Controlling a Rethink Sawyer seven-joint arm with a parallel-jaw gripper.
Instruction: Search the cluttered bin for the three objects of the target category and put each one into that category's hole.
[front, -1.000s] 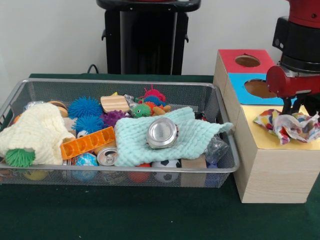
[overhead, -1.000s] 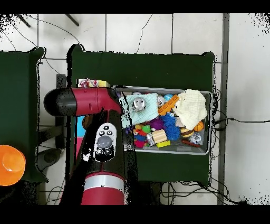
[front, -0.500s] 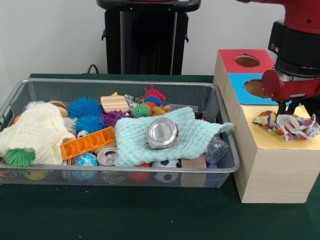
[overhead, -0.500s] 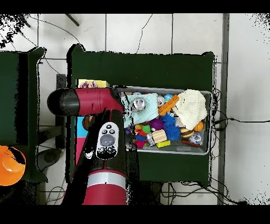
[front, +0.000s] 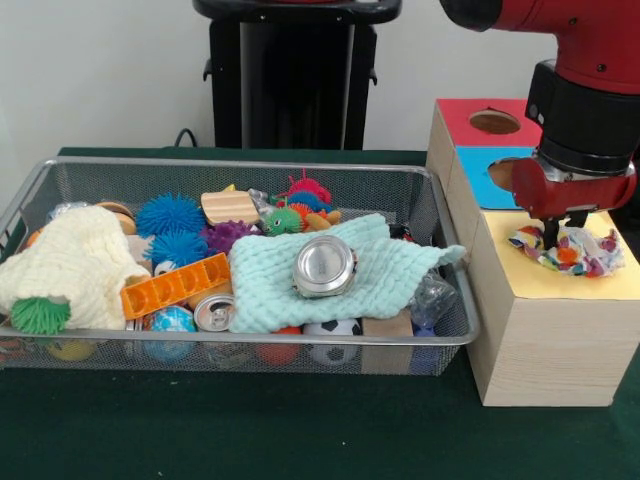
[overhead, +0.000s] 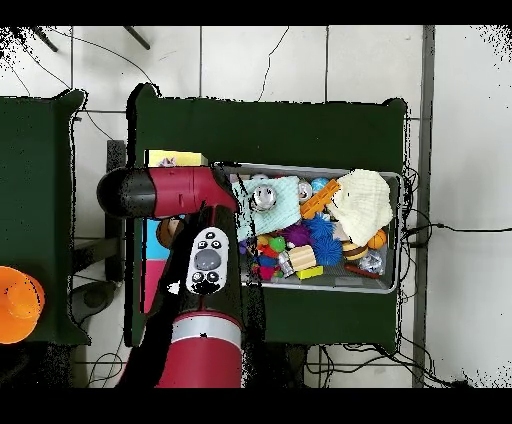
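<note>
Cloth (front: 566, 250), patterned in many colours, lies crumpled on the yellow panel (front: 560, 280) of the wooden box (front: 545, 345), and your gripper (front: 562, 236) is down in the middle of it. You cannot tell whether the fingers are spread or pinching the fabric; the folds hide their tips. Behind the yellow panel you see the blue panel (front: 500, 170) and the red panel (front: 488, 120), each with a round hole. From overhead the arm (overhead: 205, 300) covers most of the box, so only a strip of yellow and parts of the blue and red show past it. The box stands just beside the wire bin (front: 240, 345) on the green table (front: 250, 430). In the bin you have a mint towel (front: 380, 270) with a round tin (front: 324, 266) on top, a cream knit cloth (front: 65, 265) over a green spiky ball (front: 40, 315), an orange tray (front: 175, 285), a can (front: 214, 313), two blue spiky balls (front: 170, 215) and a wooden block (front: 229, 206).
</note>
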